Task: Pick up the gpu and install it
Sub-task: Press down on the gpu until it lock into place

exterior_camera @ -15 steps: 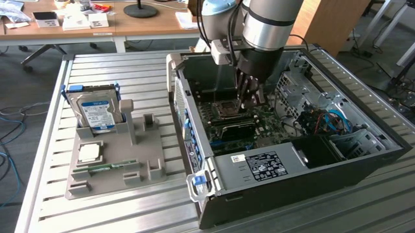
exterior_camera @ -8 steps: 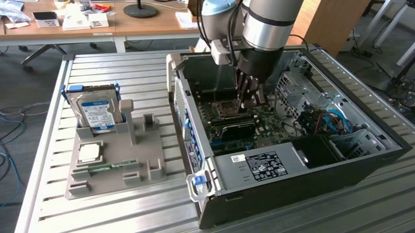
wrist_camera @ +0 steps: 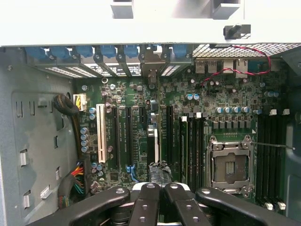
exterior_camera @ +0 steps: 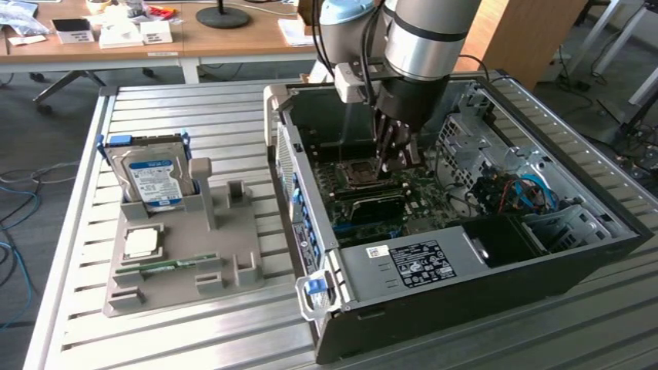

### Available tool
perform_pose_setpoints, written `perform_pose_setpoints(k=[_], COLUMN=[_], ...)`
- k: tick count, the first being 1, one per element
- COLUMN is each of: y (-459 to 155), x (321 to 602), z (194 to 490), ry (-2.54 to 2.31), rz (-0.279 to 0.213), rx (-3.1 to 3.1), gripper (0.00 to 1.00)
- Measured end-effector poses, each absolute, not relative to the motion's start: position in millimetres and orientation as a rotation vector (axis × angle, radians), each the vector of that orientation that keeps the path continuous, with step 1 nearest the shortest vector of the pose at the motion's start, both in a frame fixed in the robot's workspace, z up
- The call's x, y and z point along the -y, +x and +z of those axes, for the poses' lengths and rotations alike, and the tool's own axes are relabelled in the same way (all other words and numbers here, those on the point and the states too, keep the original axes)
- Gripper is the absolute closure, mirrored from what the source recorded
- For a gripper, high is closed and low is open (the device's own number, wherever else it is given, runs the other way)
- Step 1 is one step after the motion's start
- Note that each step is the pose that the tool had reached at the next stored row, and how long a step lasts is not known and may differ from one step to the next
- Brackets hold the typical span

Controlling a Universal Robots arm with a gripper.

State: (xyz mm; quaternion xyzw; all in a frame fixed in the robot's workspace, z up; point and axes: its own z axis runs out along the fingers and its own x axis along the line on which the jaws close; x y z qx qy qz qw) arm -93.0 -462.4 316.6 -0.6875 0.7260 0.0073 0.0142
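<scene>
- You are working the install step: the fingers [wrist_camera: 146, 207] are reaching down inside the computer case [exterior_camera: 575, 254], over the motherboard [wrist_camera: 207, 94].
- The gpu [wrist_camera: 153, 141] is standing edge-on in a slot, its bracket end toward the case's rear wall.
- The fingers are close together at the card's top edge (pinching or only pressing, I cannot tell).
- Seating is calling for straight downward pressure, keeping the card in line with its slot.
- The hard drive [exterior_camera: 154, 181] is sitting untouched in the tray [exterior_camera: 175, 262] on the bench [exterior_camera: 154, 108].

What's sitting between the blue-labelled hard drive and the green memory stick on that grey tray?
A square silver processor chip lies flat there on the tray, seen in the exterior view.
</scene>
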Motion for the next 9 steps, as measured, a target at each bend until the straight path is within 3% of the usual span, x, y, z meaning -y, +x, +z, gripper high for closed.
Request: perform_pose_setpoints(k=[9], y=[-92.9], x=[462.4], z=[312.7], ry=[-2.141], rz=[0.023], rx=[-2.26], gripper=[0.89])
